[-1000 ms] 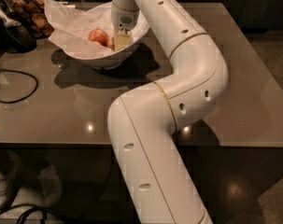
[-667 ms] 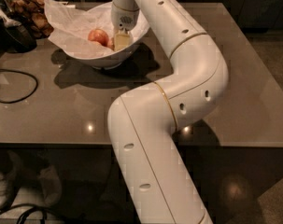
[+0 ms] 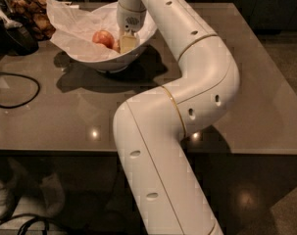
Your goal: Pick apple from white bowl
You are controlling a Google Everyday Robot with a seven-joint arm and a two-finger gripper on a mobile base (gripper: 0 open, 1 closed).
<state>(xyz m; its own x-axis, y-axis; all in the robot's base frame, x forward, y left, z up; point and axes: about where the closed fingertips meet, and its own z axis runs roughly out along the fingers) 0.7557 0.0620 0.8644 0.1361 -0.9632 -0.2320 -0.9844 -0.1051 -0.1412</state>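
Glossy grey-brown bench [image 3: 246, 82] fills the view, with dark floor beyond its near edge. The white bowl [image 3: 113, 62] stands near the far left corner, lined with crumpled white paper [image 3: 74, 18]. The apple [image 3: 103, 38] lies inside the bowl on the paper. The tool [image 3: 128, 41] is lowered into the bowl, just beside the apple on the side toward the right edge; whether it is open or closed cannot be told. A black cable [image 3: 38, 88] loops at the left edge.
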